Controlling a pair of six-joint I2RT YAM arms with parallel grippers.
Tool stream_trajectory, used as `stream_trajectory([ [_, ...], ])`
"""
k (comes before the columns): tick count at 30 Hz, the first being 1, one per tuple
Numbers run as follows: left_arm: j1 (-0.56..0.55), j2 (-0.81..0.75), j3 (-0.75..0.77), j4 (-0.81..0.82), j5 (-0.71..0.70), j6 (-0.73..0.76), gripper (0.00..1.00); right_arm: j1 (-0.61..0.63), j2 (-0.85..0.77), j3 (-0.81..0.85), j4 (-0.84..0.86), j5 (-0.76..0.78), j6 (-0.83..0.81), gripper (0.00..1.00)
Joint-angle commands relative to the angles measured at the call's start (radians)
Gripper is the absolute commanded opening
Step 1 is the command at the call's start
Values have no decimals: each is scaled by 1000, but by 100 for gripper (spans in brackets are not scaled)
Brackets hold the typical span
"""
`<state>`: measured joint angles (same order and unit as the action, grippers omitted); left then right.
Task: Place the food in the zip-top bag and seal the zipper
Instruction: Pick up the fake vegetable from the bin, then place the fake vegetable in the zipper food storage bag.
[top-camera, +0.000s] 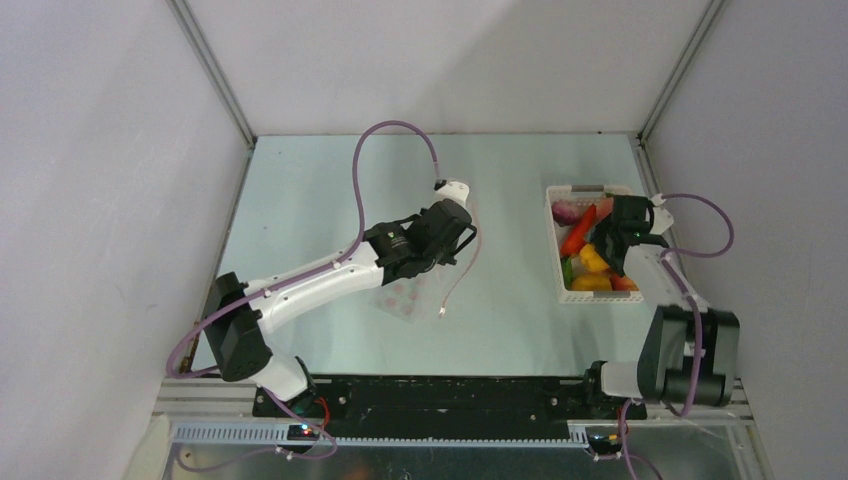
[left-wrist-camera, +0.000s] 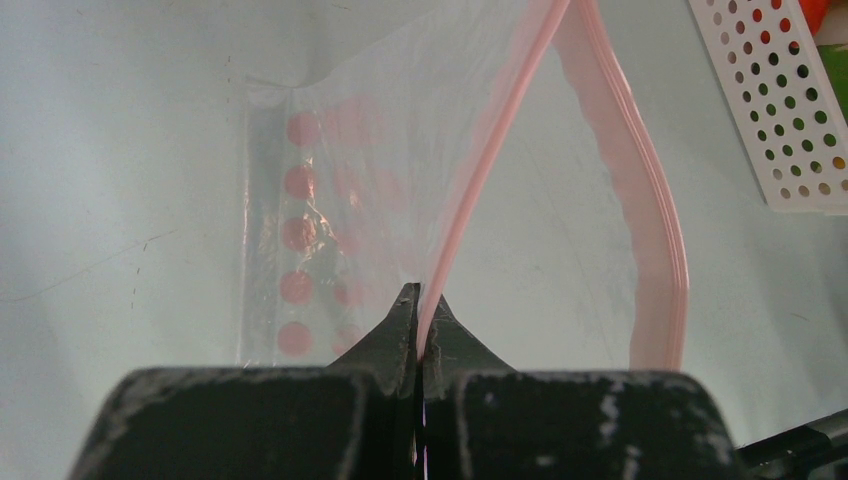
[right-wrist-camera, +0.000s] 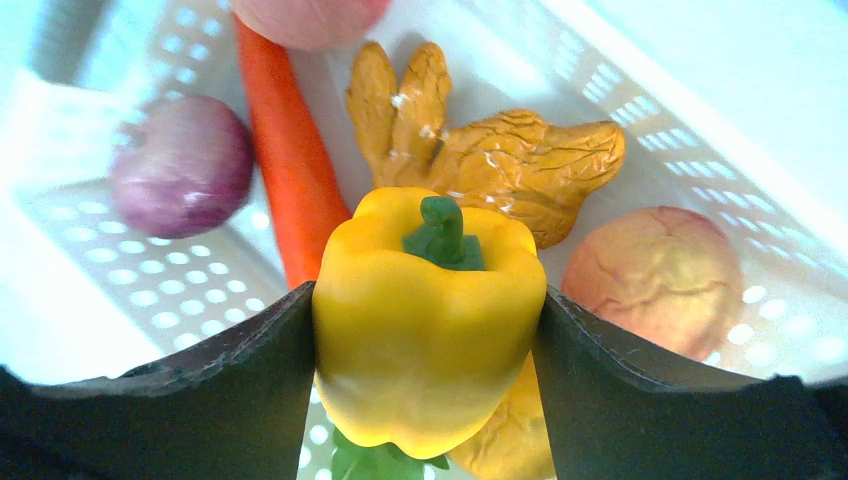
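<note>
In the middle of the surface (top-camera: 320, 200), the left gripper (left-wrist-camera: 420, 300) is clenched on one lip of the zipper (left-wrist-camera: 478, 190), probably holding it up so the bag (left-wrist-camera: 330, 210) gapes open for loading. The bag is clear with pink dots and looks empty. At right, inside the white basket (right-wrist-camera: 620, 90), the right gripper (right-wrist-camera: 430, 320) grasps a yellow pepper (right-wrist-camera: 425, 350) by both sides, seemingly for pickup, with a carrot (right-wrist-camera: 290, 170), an onion (right-wrist-camera: 180, 165) and other food around it.
</note>
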<state>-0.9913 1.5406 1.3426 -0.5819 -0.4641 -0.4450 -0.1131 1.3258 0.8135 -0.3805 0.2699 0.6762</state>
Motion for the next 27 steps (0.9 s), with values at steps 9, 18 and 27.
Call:
stream_trajectory([
  [9, 6, -55, -4, 37, 25, -36, 0, 16, -485, -4, -89, -27, -85, 39],
  [18, 8, -76, -24, 64, 37, -47, 0, 60, -701, -11, 37, -435, -116, 33],
  [27, 12, -91, -41, 86, 82, -73, 0, 349, -692, -16, 241, -593, -59, 30],
])
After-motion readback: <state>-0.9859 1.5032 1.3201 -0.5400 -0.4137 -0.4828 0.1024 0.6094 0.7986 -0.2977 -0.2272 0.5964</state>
